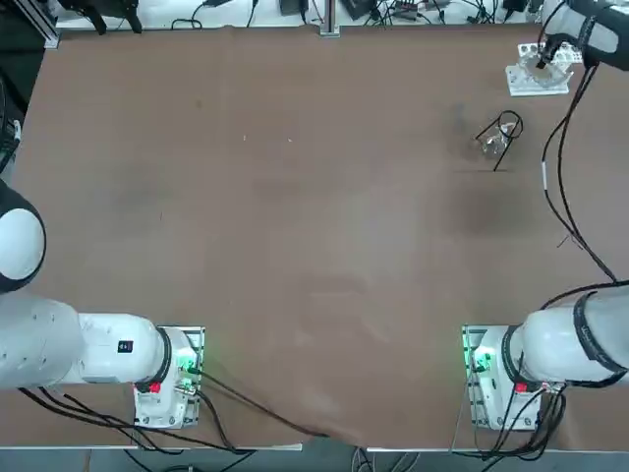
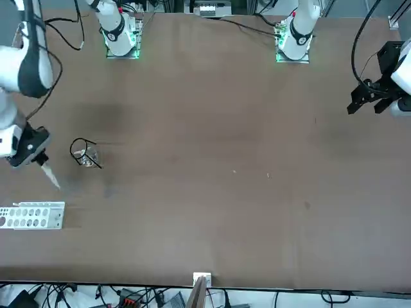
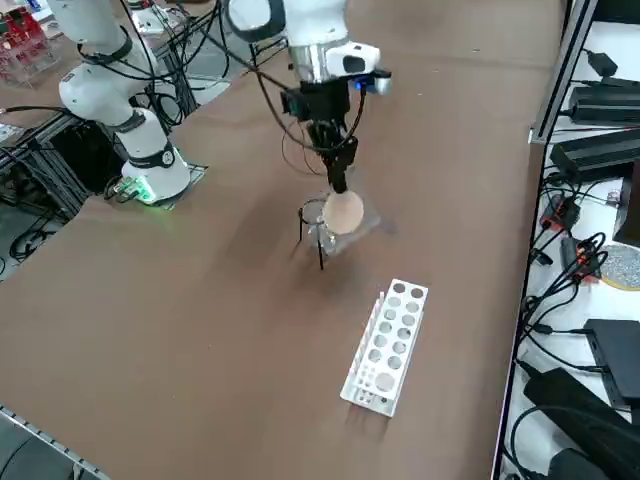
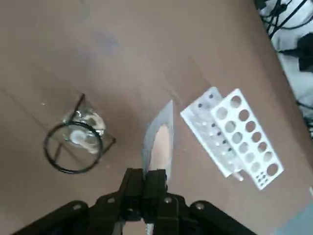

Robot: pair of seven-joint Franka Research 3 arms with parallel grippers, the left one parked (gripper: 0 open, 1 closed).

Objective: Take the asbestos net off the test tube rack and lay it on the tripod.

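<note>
1. Right arm reaches across the table (image 1: 295, 246), wrist pointing down, right gripper (image 3: 338, 180) hanging in the air between the tripod (image 3: 316, 225) and the test tube rack (image 3: 388, 345).
2. Test tube rack is bare on the tabletop, near the tripod but apart from it.
3. Right gripper is clamped on one edge of the asbestos net (image 4: 159, 144), which hangs tilted, clear of the table.
4. The wrist view shows the tripod ring bare and a small clear object sitting under it.

Overhead, front and raised right-side cameras take in the table (image 1: 295, 246) from afar; the wrist camera looks down closely. All share the tripod (image 4: 73, 147).
</note>
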